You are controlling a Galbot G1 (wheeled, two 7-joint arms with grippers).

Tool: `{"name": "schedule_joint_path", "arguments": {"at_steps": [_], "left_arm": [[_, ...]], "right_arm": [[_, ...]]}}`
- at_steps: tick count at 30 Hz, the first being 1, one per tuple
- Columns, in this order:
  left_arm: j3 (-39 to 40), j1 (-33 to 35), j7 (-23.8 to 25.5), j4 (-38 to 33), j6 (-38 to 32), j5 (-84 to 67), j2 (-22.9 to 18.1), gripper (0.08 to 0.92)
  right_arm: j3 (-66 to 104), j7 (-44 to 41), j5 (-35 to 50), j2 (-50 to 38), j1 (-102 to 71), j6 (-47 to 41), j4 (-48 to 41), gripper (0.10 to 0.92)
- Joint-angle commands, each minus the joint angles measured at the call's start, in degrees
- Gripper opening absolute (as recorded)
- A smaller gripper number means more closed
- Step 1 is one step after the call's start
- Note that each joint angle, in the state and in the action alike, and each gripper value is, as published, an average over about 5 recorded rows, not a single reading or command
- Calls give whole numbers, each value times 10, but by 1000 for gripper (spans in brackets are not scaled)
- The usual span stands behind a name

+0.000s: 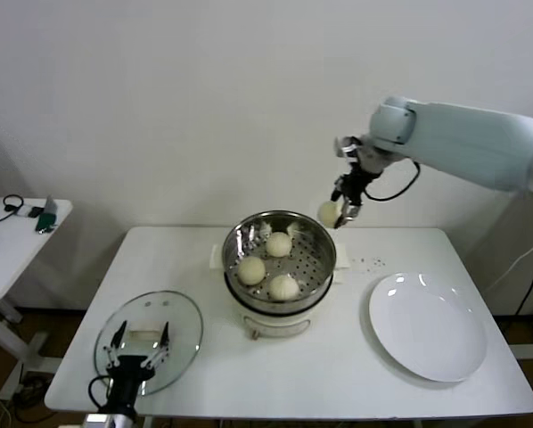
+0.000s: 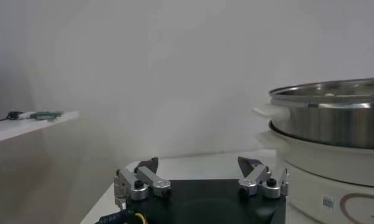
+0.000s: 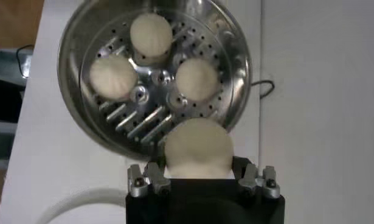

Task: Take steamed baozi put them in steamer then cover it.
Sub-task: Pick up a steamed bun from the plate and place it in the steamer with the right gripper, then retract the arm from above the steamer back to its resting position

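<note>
Three baozi (image 1: 268, 265) are sitting in the steamer (image 1: 320, 234) while the right claw (image 1: 340, 214), clamped on the fourth (image 1: 327, 212), is hovering just beyond its far-right rim.

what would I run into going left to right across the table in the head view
Left gripper over the cover → steamer holding three baozi → right gripper carrying a fourth baozi above the steamer's far right rim → white plate.
</note>
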Motion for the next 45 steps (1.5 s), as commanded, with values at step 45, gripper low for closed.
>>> {"name": "schedule_joint_path", "arguments": {"at_steps": [45], "left_arm": [[-19,1,-5,16,-9,-30,11,823]], "right_arm": [[4,30,14,-4,-9,-16,47,823]]}}
